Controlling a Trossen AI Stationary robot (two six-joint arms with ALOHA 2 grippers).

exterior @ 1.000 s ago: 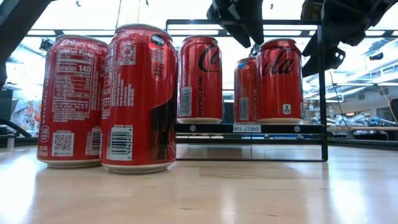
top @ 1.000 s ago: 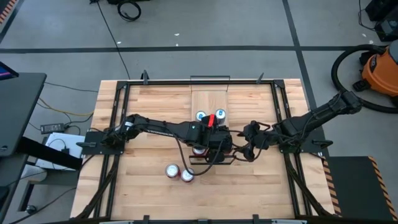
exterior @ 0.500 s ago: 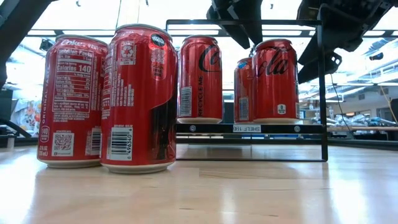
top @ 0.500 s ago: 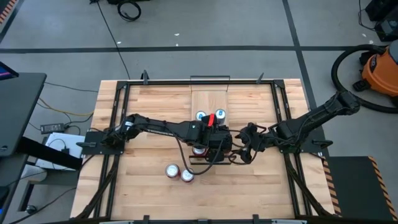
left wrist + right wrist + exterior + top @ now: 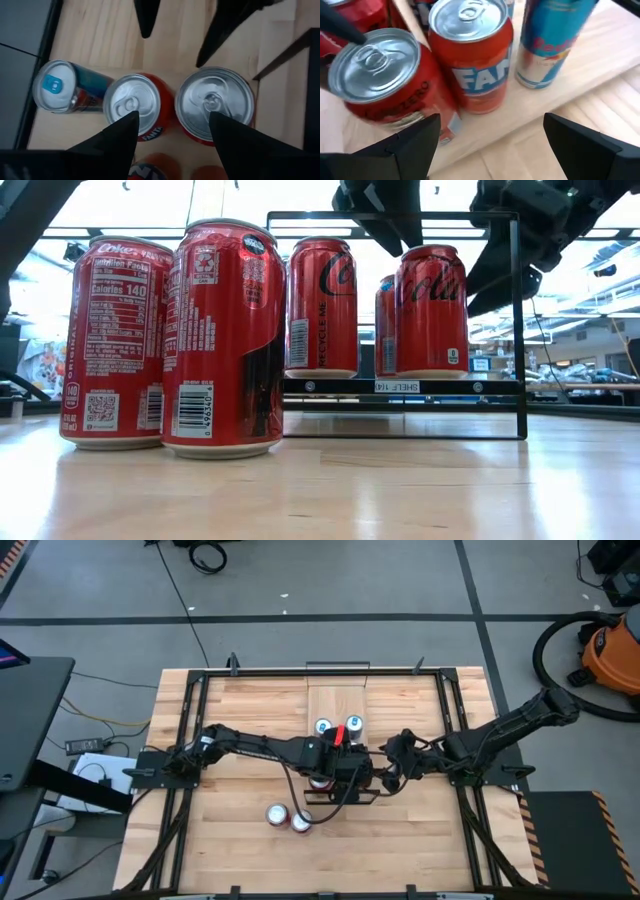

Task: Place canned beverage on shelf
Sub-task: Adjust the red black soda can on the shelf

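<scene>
The Coke can (image 5: 431, 310) stands upright on the shelf (image 5: 400, 386), right of another red can (image 5: 322, 305). My left hand (image 5: 172, 132) hangs above it, fingers apart, gripping nothing. My right hand (image 5: 487, 137) waits just right, fingers apart. Two cans (image 5: 287, 818) stand near on the worktop (image 5: 240, 840).

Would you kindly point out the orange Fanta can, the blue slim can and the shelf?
Fanta can (image 5: 472, 22), right wrist view, on its silver lid.
Blue slim can (image 5: 52, 90), left wrist view, on its lid.
Shelf (image 5: 400, 386), low view, on its front edge.

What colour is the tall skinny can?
Blue, with a silver top: the slim can shows best in the right wrist view.
</scene>
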